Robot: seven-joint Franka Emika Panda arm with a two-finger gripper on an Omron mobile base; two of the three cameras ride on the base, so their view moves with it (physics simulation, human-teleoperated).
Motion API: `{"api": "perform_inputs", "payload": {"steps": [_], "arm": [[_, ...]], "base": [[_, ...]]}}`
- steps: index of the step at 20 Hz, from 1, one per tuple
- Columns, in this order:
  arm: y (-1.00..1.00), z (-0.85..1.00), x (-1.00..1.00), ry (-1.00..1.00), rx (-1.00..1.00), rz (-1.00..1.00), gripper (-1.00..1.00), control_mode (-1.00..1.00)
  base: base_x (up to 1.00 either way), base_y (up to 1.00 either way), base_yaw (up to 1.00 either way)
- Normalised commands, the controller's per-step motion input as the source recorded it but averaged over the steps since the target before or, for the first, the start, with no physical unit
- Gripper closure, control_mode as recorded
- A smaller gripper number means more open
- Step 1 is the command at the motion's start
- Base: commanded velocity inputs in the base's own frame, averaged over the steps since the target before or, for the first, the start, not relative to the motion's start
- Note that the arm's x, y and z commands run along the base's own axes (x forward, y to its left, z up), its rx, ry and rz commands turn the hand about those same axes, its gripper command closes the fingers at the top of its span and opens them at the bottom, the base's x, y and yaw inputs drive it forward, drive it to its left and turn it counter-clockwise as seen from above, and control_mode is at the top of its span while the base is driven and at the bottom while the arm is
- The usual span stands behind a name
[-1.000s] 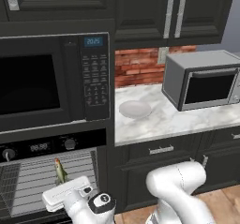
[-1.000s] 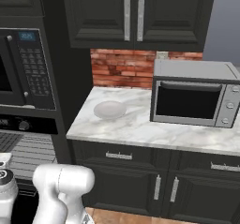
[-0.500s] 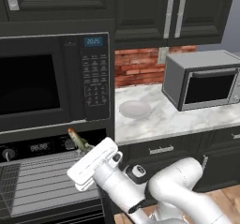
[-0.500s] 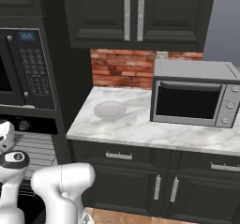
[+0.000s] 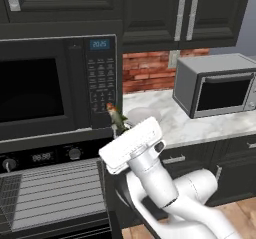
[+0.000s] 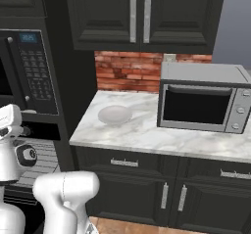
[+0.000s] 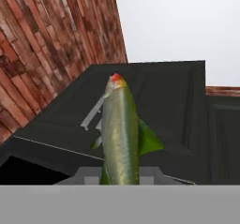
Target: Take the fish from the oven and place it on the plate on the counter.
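The fish [image 5: 116, 117], slender and olive-green with an orange-red tip, stands upright in my gripper [image 5: 121, 129], whose jaws are shut on its lower end. It hangs in front of the black keypad microwave's right edge, above the oven [image 5: 45, 158], whose door is down and whose wire rack [image 5: 55, 193] is bare. In the hand view the fish [image 7: 121, 134] rises from the bottom edge against dark cabinets and brick. The pale round plate [image 6: 114, 114] lies on the marble counter [image 6: 162, 135], right of the fish; in the left base view the plate [image 5: 145, 114] is partly behind my hand.
A black keypad microwave [image 5: 50, 88] sits above the oven. A grey box microwave [image 5: 217, 85] stands on the counter's right part. Brick backsplash [image 6: 127, 71] and dark upper cabinets [image 6: 139, 15] close off the back. My arm's white links fill the lower middle.
The arm has lifted the fish up from the oven rack level and carried it right, toward the counter's edge. The grip on the fish has stayed the same.
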Motion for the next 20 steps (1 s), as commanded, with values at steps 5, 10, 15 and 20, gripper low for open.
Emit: {"api": "perform_inputs", "payload": {"steps": [5, 10, 15, 20], "arm": [[-0.97, 0.65, -0.26, -0.08, 0.30, -0.11, 1.00, -1.00], [-0.93, 0.54, 0.00, 0.19, 0.28, -0.05, 1.00, -1.00], [-0.89, 0.56, 0.00, 0.18, 0.12, -0.03, 1.00, -1.00], [-0.88, 0.28, 0.00, 0.32, 0.00, -0.03, 1.00, -1.00]], "base": [[0.00, 0.00, 0.00], [0.00, 0.00, 0.00], [0.00, 0.00, 0.00], [0.00, 0.00, 0.00]]}}
